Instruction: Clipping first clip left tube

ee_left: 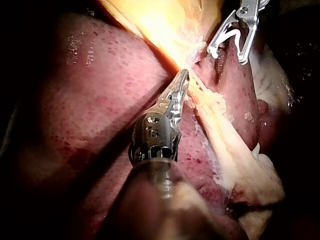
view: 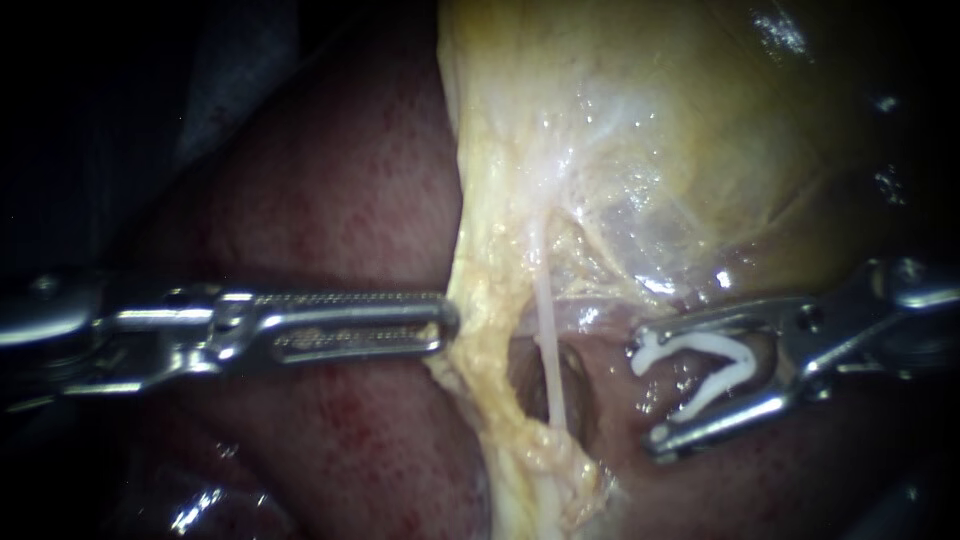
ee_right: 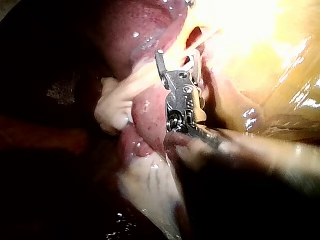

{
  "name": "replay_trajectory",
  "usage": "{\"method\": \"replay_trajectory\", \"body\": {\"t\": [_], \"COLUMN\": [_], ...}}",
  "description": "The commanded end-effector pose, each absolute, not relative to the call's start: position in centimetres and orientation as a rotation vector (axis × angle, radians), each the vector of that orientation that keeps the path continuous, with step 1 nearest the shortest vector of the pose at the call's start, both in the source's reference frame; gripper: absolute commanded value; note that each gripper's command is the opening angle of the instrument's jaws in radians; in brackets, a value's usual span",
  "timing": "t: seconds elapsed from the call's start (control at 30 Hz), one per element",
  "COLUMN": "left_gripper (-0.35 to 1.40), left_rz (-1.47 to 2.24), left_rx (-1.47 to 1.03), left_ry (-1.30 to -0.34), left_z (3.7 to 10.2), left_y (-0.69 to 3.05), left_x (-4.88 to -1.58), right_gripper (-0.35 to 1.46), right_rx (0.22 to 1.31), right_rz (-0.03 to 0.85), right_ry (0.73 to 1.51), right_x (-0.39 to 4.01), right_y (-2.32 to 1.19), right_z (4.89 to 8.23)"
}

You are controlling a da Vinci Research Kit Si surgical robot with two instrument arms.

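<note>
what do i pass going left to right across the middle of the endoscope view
left instrument → yellow tissue → thin pale tube → white clip, held between the jaws of the right instrument

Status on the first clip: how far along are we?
Done: left instrument grips the yellow fatty tissue edge, exposing the thin pale tube. In hand: right instrument carries an open white V-shaped clip, beside the tube, not around it. Left: bring the clip around the tube and close it.
</note>
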State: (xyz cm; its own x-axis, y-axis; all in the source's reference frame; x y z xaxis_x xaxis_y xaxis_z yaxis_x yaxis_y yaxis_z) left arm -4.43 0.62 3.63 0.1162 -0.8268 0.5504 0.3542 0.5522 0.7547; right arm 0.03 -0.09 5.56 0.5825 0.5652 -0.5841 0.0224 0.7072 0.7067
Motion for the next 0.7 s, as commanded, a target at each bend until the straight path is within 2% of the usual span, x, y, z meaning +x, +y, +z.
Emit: {"method": "replay_trajectory", "body": {"t": [0.03, 0.33, 0.7], "left_gripper": [-0.35, -0.35, -0.35], "left_rz": [-0.92, -0.92, -0.92], "left_rx": [0.504, 0.504, 0.504], "left_ry": [-1.152, -1.152, -1.152], "left_z": [3.63, 3.6, 3.56], "left_y": [0.61, 0.6, 0.58], "left_x": [-4.43, -4.44, -4.46], "right_gripper": [0.58, 0.58, 0.58], "right_rx": [0.738, 0.751, 0.753], "right_rz": [0.349, 0.325, 0.31], "right_ry": [0.905, 0.899, 0.894], "right_x": [0.07, 0.4, 0.57], "right_y": [-0.11, -0.34, -0.44], "right_z": [5.58, 5.82, 6.06]}}
